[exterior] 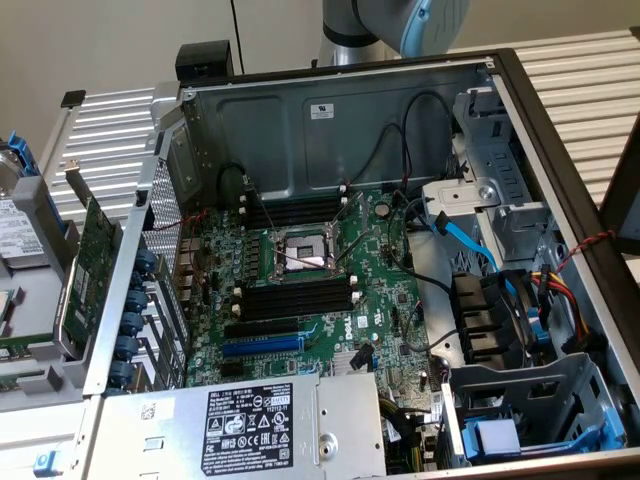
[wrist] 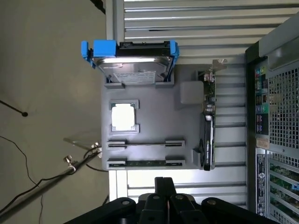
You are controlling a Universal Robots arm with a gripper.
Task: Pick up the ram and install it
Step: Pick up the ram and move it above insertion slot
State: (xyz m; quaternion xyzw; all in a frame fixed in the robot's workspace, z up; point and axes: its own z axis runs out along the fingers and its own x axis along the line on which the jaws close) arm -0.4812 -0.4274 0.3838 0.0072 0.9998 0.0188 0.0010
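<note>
The ram [wrist: 145, 163] is a thin dark-green stick seen edge-on, resting in one holder of a grey tray [wrist: 154, 126] beside the computer case. My gripper [wrist: 164, 186] hovers above the slatted table just off the tray's edge, nearest the ram and not touching it. Its two black fingers are pressed together and hold nothing. In the exterior view the open case shows the motherboard, with black memory slots [exterior: 295, 298] and white end clips on either side of the processor socket [exterior: 305, 255]. The arm [exterior: 390, 20] rises behind the case.
The tray also carries a hard drive in a blue caddy [wrist: 131, 60], a square processor chip [wrist: 124, 116], a second holder [wrist: 145, 143] with another thin stick in it and an upright expansion card [wrist: 209, 126]. The case's perforated rear wall [wrist: 278, 116] stands close by. A power supply [exterior: 250, 425] fills the case's near end.
</note>
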